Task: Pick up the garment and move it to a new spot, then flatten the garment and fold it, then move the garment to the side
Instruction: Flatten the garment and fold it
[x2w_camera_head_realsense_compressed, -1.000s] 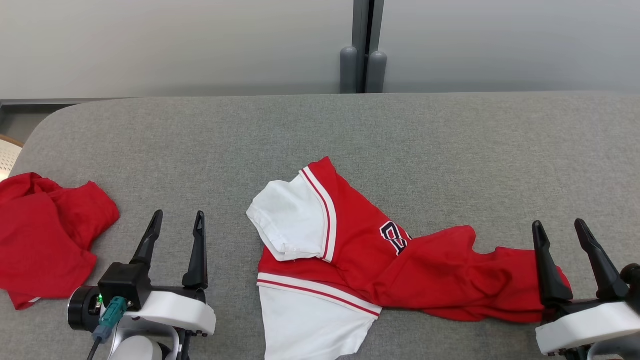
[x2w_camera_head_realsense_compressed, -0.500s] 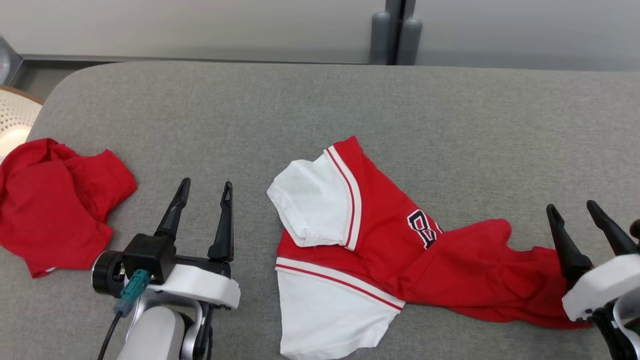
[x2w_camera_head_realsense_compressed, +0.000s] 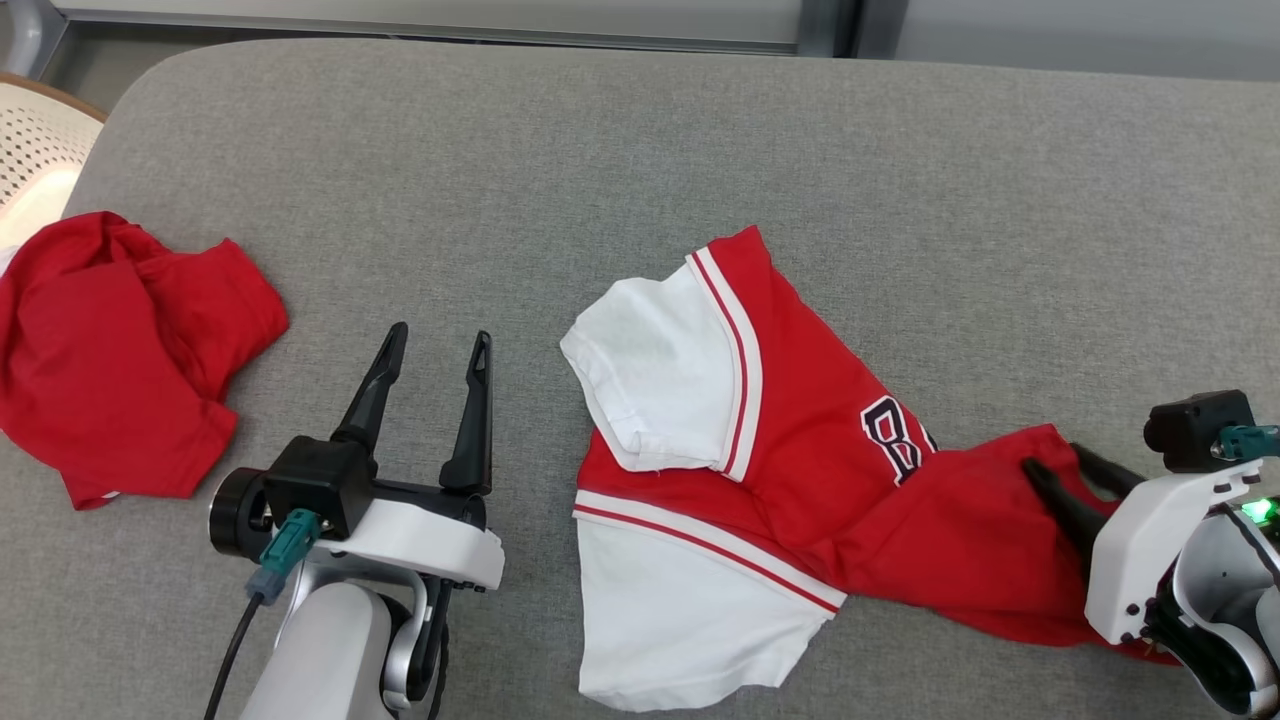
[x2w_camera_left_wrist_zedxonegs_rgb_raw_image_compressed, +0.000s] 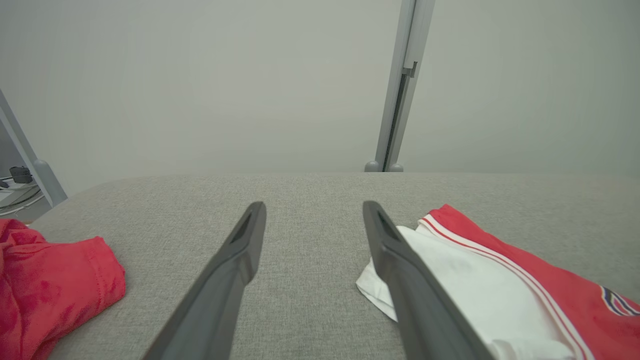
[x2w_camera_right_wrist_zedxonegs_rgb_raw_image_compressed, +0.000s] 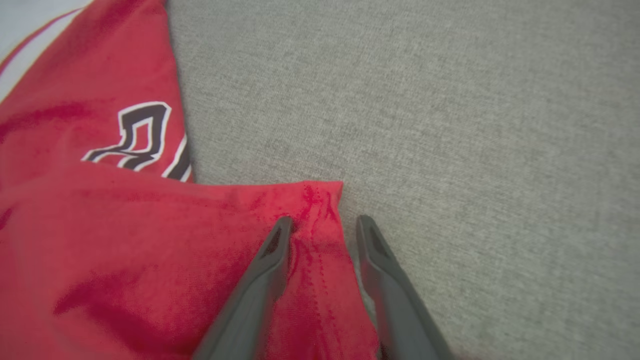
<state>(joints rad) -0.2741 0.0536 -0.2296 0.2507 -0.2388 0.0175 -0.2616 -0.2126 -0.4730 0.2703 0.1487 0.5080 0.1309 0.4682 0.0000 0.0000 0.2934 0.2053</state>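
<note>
Well off the left side of our left gripper lies a second red garment, crumpled and out of the job. The left jaws stand spread wide with nothing between them, above the bare grey table pad. Just past their right finger begins the garment we are to move, a red and white jersey. Its white sleeve is nearest that finger, and its red body runs on rightward, rumpled and partly folded over itself.

At its far end our right gripper straddles the corner of the red fold. In the right wrist view one finger lies on the cloth and the other on the pad just outside the hem. The jaws are apart, not yet nipping the fabric.

We judge that the pick-up has just begun. To do it well we should press the tips down to the pad, so the outer finger gets under the hem. We should close on both layers of the corner, then lift slowly so the rest trails without snagging.

A second ago the right fingers pointed away from us beside the garment's end; they have since swung in over the corner. The head camera has also tipped down, so the scene's shift is not the cloth moving.
</note>
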